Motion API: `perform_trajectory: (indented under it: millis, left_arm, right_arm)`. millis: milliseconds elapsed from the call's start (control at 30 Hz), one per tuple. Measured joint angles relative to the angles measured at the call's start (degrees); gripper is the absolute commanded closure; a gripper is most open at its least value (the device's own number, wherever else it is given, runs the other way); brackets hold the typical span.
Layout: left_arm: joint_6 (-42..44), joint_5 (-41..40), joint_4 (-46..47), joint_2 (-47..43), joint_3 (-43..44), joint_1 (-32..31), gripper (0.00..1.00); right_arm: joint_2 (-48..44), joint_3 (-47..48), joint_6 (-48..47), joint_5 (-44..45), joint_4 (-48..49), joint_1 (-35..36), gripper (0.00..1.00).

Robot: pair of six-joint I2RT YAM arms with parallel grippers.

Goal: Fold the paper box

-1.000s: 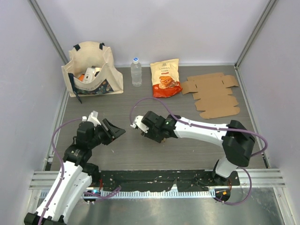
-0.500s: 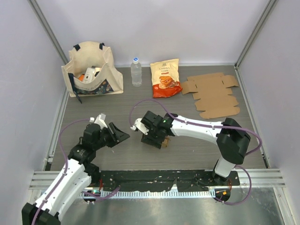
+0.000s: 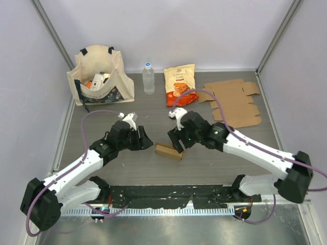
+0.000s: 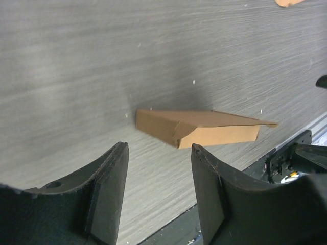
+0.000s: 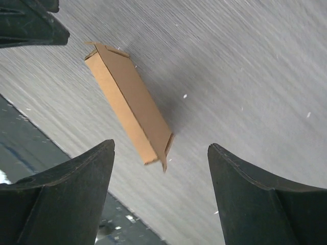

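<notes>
The paper box [image 3: 168,151] mid-frame looked light, crushable, best pinched across long sides; left hand [image 3: 145,142] and right hand [image 3: 176,140] gaped empty.

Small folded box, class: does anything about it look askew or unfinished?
Yes. The small box lies free on the table, and its top panel overhangs one end as a thin pointed lip. In the right wrist view, little tabs poke out at both ends, so the flaps look not fully tucked.
</notes>
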Motion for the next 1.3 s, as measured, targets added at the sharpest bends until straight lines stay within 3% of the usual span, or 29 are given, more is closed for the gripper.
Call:
perform_trajectory:
  millis: [167, 300, 367, 833, 1067, 1300]
  left_arm:
    - [8.63, 1.55, -1.14, 3.96, 7.45, 0.0, 0.52]
    - [14.86, 5.99, -4.57, 10.43, 14.27, -0.02, 0.61]
    - [17.79, 8.61, -6.19, 13.27, 16.31, -0.15, 0.6]
    - [32.09, 15.34, -16.98, 20.11, 22.6, -2.27, 0.59]
    - [34.21, 12.59, -19.17, 20.24, 22.84, -2.29, 0.46]
    - [35.63, 13.38, -20.26, 24.37, 25.11, -2.29, 0.54]
  right_arm:
    - [-10.73, -4.31, 14.25, -0.42, -3.21, -1.49, 0.45]
    - [-13.79, -8.02, 22.58, -0.92, -4.07, -1.46, 0.47]
    - [-14.43, -9.9, 24.57, -0.37, -4.09, -1.36, 0.49]
    - [-12.46, -14.56, 24.44, 2.05, 0.9, -0.28, 0.59]
    - [-12.44, -14.58, 23.45, 3.04, 1.81, -0.26, 0.62]
    - [-11.61, -14.58, 22.82, 2.97, 2.91, -0.26, 0.66]
